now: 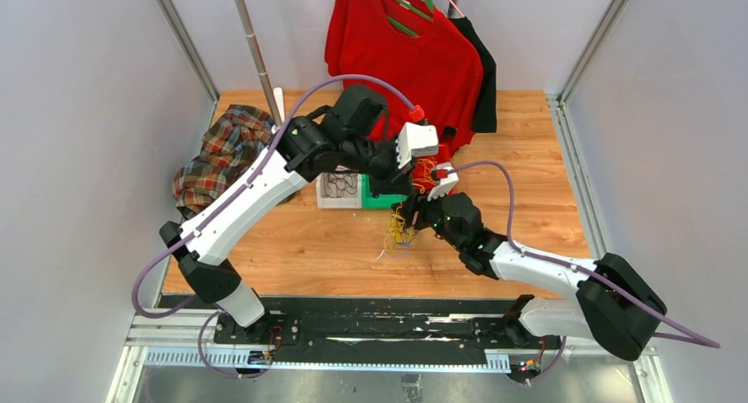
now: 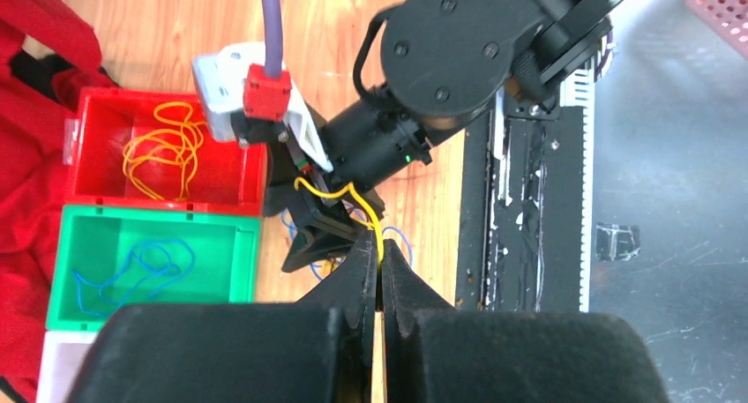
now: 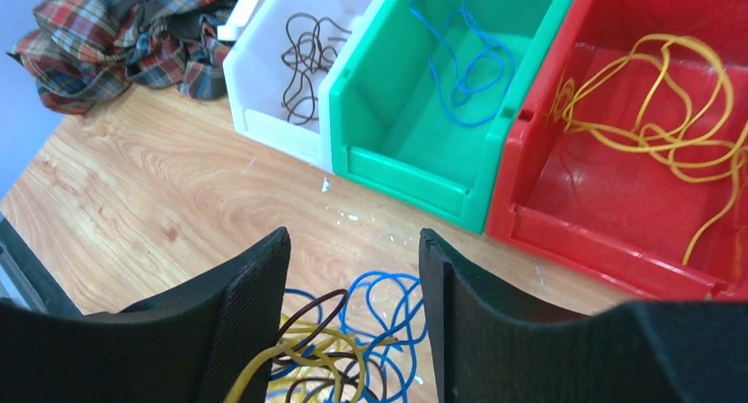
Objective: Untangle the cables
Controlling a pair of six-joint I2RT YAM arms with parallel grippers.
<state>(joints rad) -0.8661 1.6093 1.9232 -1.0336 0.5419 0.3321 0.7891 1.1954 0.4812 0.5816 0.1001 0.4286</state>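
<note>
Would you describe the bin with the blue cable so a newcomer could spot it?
On the wooden table, three bins stand in a row. The green bin is the middle one, between the white bin and the red bin. It alone holds a blue cable.

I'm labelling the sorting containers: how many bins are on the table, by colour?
white bin: 1
green bin: 1
red bin: 1
Total: 3

Your wooden table [image 1: 538, 165] carries white bin [image 3: 265, 116], green bin [image 3: 401, 169] and red bin [image 3: 573, 235] side by side. Plaid shirt [image 1: 220, 152] crumpled at far left. Cables [image 3: 340, 346] tangled on the bare wood, just near-side of the bins.
</note>
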